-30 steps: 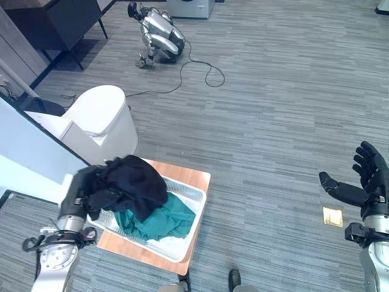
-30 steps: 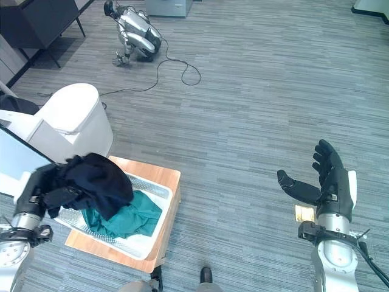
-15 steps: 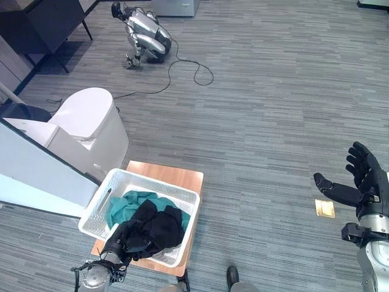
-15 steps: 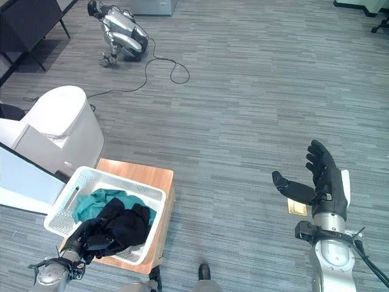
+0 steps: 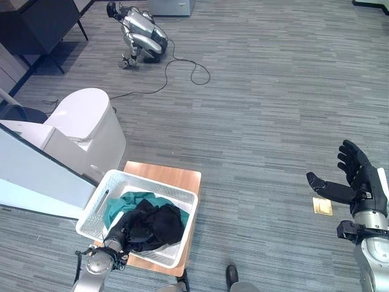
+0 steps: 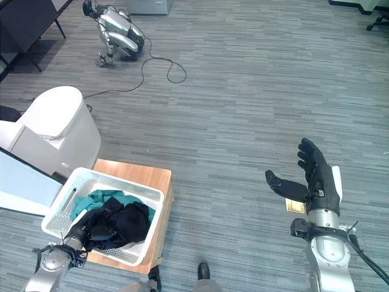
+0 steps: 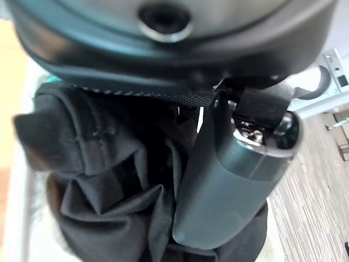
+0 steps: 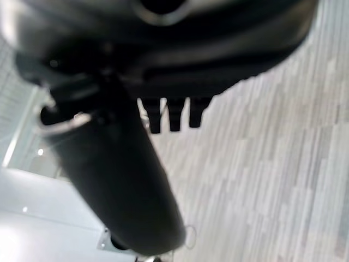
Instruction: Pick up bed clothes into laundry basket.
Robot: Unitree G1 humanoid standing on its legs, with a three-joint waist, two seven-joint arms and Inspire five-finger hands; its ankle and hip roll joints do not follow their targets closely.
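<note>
A white laundry basket (image 5: 155, 184) stands on a low wooden stool (image 5: 170, 175). Inside lie a teal cloth (image 5: 124, 204) and, on top of it at the near side, a black garment (image 5: 159, 224). My left hand (image 5: 117, 237) reaches over the basket's near rim, shut on the black garment; in the left wrist view its thumb (image 7: 229, 180) presses into the dark folds (image 7: 92, 164). Far to the right, my right hand (image 5: 357, 182) hovers above the floor, open and holding nothing, its fingers (image 8: 173, 114) straight.
A rounded white toilet (image 5: 85, 121) and a white panel (image 5: 30, 176) stand just left of the basket. A humanoid robot (image 5: 143, 33) with a trailing cable (image 5: 194, 70) lies at the back. A small yellow tag (image 5: 322, 207) lies on the grey floor near my right hand.
My left hand has lowered the black garment from above the basket down onto the teal cloth inside. The camera has shifted; the right hand stays open.
</note>
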